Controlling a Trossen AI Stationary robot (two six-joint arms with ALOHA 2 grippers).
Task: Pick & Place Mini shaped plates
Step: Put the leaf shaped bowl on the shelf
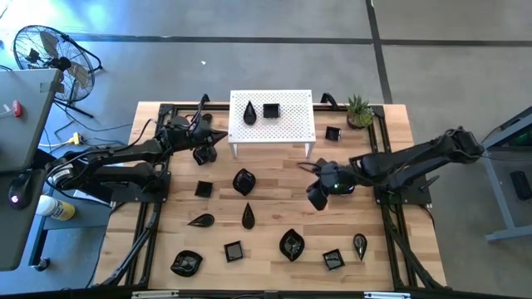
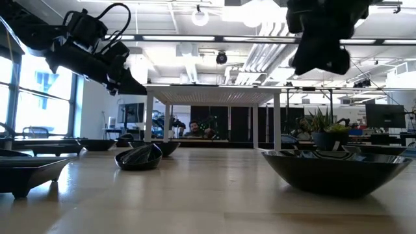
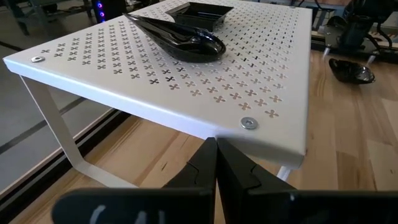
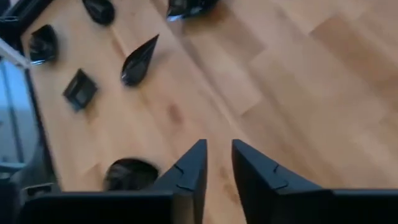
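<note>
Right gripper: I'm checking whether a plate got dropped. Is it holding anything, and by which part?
Nothing is held. The right gripper has its fingers slightly apart over bare wood with no plate between them. The left gripper is shut and empty too.

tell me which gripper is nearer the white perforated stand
Left. The left gripper hangs, shut, just off the white perforated stand at its front left corner; the right gripper is farther out over bare table.

glossy black plates (image 1: 243, 181), wooden table (image 1: 274, 218)
</note>
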